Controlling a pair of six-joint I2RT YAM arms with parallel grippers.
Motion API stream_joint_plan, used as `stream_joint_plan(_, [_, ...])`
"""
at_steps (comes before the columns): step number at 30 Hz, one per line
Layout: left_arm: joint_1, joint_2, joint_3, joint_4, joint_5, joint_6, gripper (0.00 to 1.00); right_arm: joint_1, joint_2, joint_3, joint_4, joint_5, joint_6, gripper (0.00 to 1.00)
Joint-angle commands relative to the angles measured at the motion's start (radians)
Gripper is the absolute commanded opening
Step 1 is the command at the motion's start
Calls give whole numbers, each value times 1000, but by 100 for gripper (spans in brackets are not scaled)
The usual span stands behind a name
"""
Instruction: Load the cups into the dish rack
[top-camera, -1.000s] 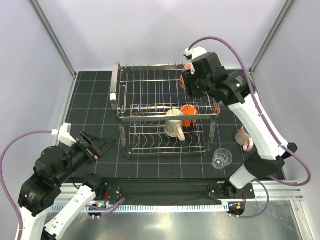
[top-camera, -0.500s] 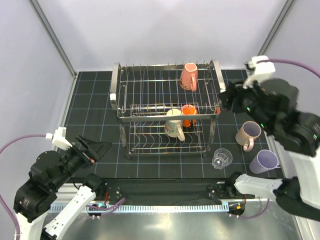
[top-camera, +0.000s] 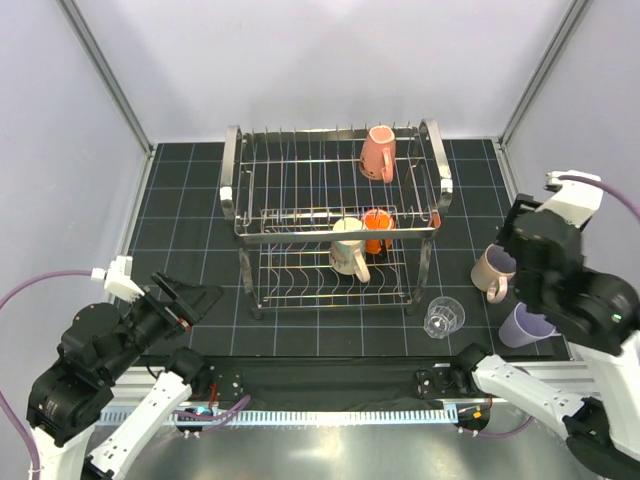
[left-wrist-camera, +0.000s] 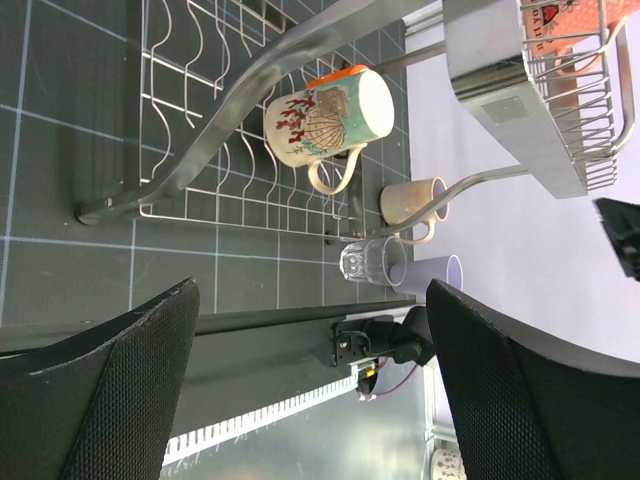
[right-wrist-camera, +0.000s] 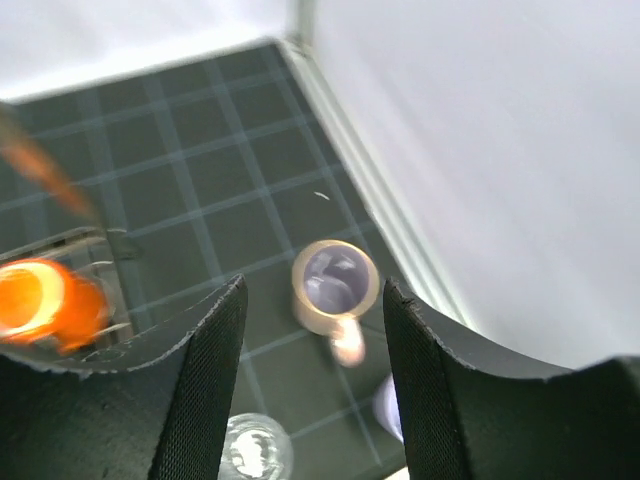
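Your right pincer (right-wrist-camera: 312, 400) hangs part open and empty, its 2 fingers (right-wrist-camera: 205, 390) framing the beige-pink mug (right-wrist-camera: 335, 280) well below it. That mug stands on the table (top-camera: 190, 200) just right of the dish rack (top-camera: 232, 170), upright, mouth up, so its long axis is vertical. Its handle points toward the near side, away from the rack.

I judge the step in hand to be the fetch of cup 4. 3 are loaded: the salmon-pink mug (top-camera: 379, 152) on the rack's top tier, and the cream mug (top-camera: 348, 247) and orange cup (top-camera: 377, 230) on its lower tier. The cream mug stands upside down.

Next you need to come straight down, centre over the rim and close across the wall — watch the handle. The glass tumbler (top-camera: 443, 316) and lavender tumbler (top-camera: 527, 325) wait near-right of the rack. Your left pincer (left-wrist-camera: 310, 400) is spread open and holds nothing, near-left of the rack.
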Motion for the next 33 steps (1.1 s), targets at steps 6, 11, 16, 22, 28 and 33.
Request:
stream_joint_plan(6, [-1,-39,-28,-28,4,23,91,-572,73,-289,293,-464,-123,58])
stream_joint_plan(11, [-1,-65,-68,-13,44,-1,91,-674,185,-262,315,-559,-71,60])
stream_joint_plan(16, [-1,-83,-94,-2,71,-12,91,-707,307,-245,309,-585,-8,61])
stream_joint_plan(22, [-1,-89,-104,-4,73,-9,91,-732,408,-305,392,-617,26,61])
stream_joint_plan(28, [-1,-96,-124,4,85,-6,91,-760,497,-331,395,-585,37,61])
stream_joint_plan(33, [-1,-94,-132,30,107,-12,91,-773,549,-386,468,-637,46,61])
